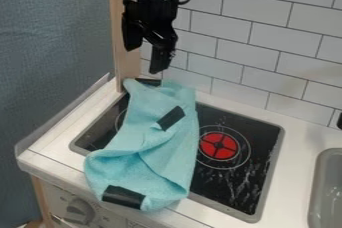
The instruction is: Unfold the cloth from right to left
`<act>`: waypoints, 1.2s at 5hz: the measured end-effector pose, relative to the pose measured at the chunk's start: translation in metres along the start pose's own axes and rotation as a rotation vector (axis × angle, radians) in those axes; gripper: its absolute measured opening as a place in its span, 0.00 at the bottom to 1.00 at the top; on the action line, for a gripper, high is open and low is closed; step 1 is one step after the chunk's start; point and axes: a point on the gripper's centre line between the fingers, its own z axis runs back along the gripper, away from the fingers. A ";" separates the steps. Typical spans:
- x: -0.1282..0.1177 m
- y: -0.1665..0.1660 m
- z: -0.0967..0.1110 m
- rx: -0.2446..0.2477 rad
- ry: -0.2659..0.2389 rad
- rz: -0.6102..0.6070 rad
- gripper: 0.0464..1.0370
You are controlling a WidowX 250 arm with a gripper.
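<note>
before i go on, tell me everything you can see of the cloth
The cloth is light blue and looks soft, like towelling. It lies rumpled and partly folded over itself, stretching from the stove's back edge to its front, where it overhangs the counter's edge. Three black patches mark it: back, middle and front.

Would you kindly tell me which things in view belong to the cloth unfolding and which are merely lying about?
For the job:
- teal cloth
- black hand

Merely there:
- black stove top
- red burner
- grey sink
- control knob
</note>
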 end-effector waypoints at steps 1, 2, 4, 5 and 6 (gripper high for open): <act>-0.012 -0.020 -0.006 -0.035 0.028 0.092 0.96; -0.023 -0.031 -0.020 -0.061 0.032 0.122 0.96; -0.027 -0.043 -0.043 -0.098 0.042 0.155 0.96; -0.026 -0.054 -0.055 -0.164 0.060 0.112 0.96; -0.026 -0.058 -0.070 -0.205 0.089 0.104 0.96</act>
